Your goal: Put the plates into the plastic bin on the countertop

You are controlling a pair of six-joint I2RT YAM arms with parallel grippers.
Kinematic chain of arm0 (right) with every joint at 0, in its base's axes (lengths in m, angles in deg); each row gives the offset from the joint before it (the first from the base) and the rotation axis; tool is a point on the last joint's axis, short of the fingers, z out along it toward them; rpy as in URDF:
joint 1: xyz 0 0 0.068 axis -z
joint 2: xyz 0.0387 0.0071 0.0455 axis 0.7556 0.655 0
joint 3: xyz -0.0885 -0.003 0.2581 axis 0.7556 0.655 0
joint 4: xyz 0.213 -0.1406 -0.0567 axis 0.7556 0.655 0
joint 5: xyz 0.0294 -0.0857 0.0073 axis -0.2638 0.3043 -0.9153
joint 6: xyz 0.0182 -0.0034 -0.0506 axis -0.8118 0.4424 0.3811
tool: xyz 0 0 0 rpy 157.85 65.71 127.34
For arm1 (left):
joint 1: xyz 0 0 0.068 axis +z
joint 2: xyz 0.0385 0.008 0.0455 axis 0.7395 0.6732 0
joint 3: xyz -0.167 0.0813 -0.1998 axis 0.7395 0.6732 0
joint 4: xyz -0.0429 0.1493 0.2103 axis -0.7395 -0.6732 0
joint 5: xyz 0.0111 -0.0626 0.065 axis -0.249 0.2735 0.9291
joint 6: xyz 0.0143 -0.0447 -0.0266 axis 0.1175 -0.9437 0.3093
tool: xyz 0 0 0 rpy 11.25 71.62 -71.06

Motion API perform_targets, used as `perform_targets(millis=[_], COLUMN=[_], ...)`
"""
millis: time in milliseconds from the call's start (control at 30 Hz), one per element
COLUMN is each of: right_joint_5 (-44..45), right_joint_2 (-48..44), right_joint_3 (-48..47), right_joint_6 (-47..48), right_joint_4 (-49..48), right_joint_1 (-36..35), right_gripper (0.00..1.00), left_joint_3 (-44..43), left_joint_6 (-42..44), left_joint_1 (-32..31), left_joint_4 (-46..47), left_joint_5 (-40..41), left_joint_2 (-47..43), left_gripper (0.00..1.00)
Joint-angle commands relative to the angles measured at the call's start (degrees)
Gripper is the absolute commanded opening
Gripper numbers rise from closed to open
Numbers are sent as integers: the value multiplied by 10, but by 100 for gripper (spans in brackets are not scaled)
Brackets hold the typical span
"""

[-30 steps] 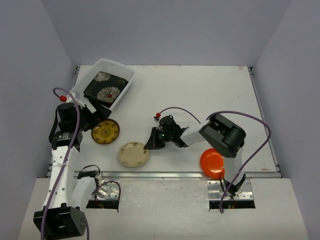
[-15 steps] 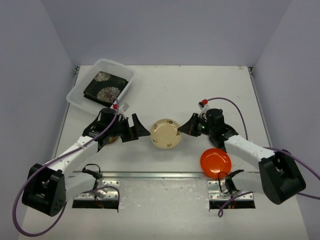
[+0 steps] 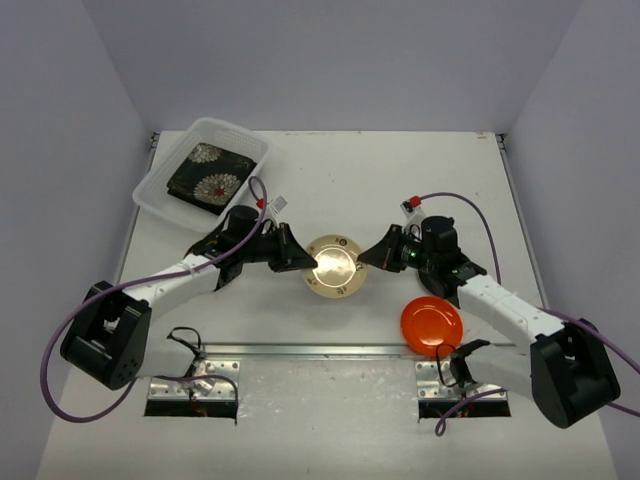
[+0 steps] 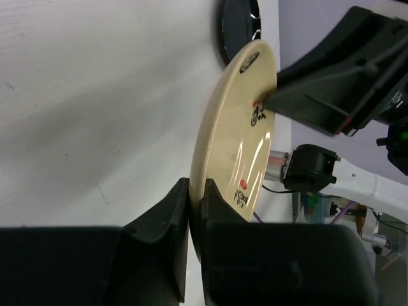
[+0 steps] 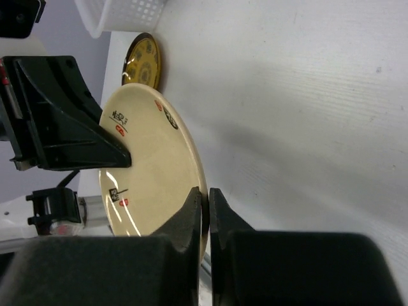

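From above, the cream plate [image 3: 335, 268] sits mid-countertop [image 3: 400, 170], and both arms are on it. The left gripper [image 3: 297, 259] has its left rim and the right gripper [image 3: 369, 256] has the opposite rim. Up in the far left corner is the plastic bin [image 3: 225, 125], with the black flowered plates [image 3: 210, 173] lying inside. The orange plate [image 3: 432, 325] rests near the front edge, just beside the right arm. Over to the left wrist: the left gripper [image 4: 196, 191] is nearly closed, its fingers pinching the near rim of the cream plate [image 4: 239, 127]. The plate tilts away from the countertop [image 4: 95, 95], and the right gripper [image 4: 269, 105] meets its far rim. Now the right wrist: the right gripper [image 5: 205, 197] is clamped just as narrowly on its own side of the cream plate [image 5: 150, 172]. The plate's printed face shows, with the left gripper [image 5: 121, 159] gripping the far edge. Beyond it, the yellow patterned plate [image 5: 141, 60] lies on the countertop [image 5: 306, 115], just beside the plastic bin [image 5: 121, 16].
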Motion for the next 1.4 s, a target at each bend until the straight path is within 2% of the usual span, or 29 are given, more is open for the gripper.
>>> perform_targets(millis=[0, 67, 133, 300, 400, 500, 600, 700, 767, 933, 1000, 1067, 1167, 1233, 1367], right_joint_5=[14, 43, 61, 48, 43, 36, 35, 33, 31, 25, 3, -11, 2, 34, 0], right_joint_2=[-31, -37, -46, -59, -68, -78, -87, -102, -103, -67, -32, 15, 84, 144, 267], right_joint_3=[-29, -34, -27, 0, 20, 42, 58, 64, 64, 57, 45, 25, -17, -59, -137], right_joint_6=[7, 19, 33, 50, 52, 50, 52, 55, 59, 76, 79, 81, 86, 84, 37], right_joint_4=[20, 58, 88, 111, 113, 112, 112, 113, 114, 102, 91, 76, 77, 68, -12], right_joint_1=[-1, 5, 17, 37, 38, 38, 39, 39, 38, 39, 37, 22, -18, -82, -134], right_gripper=[98, 99, 99, 99, 99, 99, 99, 99, 99, 99, 99, 99, 99, 99, 99], left_joint_3=[-74, -97, -119, -172, -217, -280, -407, -450, -461, -466, -448, -448, -463, -475, -442], left_joint_6=[13, 12, 3, -43, -58, -61, -52, -45, -40, -25, -26, -19, -5, 10, 26], left_joint_1=[14, 53, 170, 330, 365, 383, 387, 389, 391, 394, 394, 395, 395, 397, 405], left_joint_4=[-42, -96, -122, -151, -147, -159, -205, -231, -233, -234, -227, -227, -253, -294, -320], left_joint_5=[93, 139, 183, 277, 344, 352, 349, 353, 355, 338, 332, 328, 331, 340, 347], left_joint_2=[-5, -13, -33, -25, 29, 119, 221, 263, 272, 282, 276, 277, 288, 289, 226], left_gripper=[0, 0, 0, 0, 0, 0, 0, 1, 11, 45, 80, 97, 100, 100, 100])
